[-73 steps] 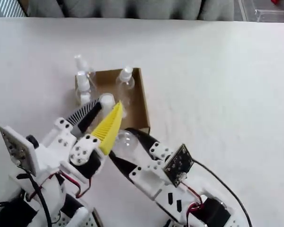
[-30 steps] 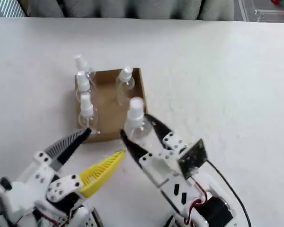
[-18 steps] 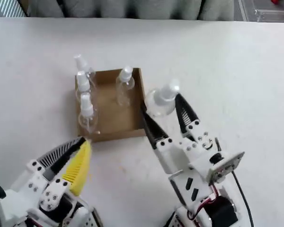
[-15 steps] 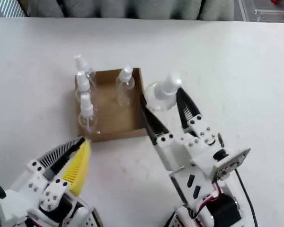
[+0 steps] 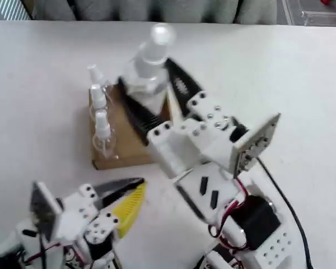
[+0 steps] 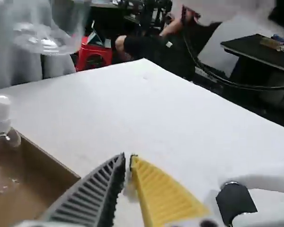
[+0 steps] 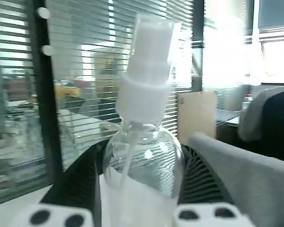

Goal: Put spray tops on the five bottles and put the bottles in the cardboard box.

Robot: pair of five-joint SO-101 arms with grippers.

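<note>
My right gripper (image 5: 145,74) is shut on a clear bottle (image 5: 147,63) with a white spray top (image 5: 157,36), held upright in the air over the cardboard box (image 5: 123,150). The right wrist view has that bottle (image 7: 144,158) between the black fingers (image 7: 83,184). Three capped bottles stand along the box's left side, one of them (image 5: 102,128) near its front. My left gripper (image 5: 130,193) is shut on nothing, low near the table's front, short of the box. In the left wrist view its tips (image 6: 128,161) meet beside the box (image 6: 23,194).
A clear plastic container (image 5: 316,14) stands at the table's far right corner. The white table (image 5: 269,73) stretches open to the right of the box. The right arm's body (image 5: 213,162) covers the box's right part.
The right gripper has carried the bottle from the box's right side up and leftward over the box. The left gripper, still shut, has swung rightward.
</note>
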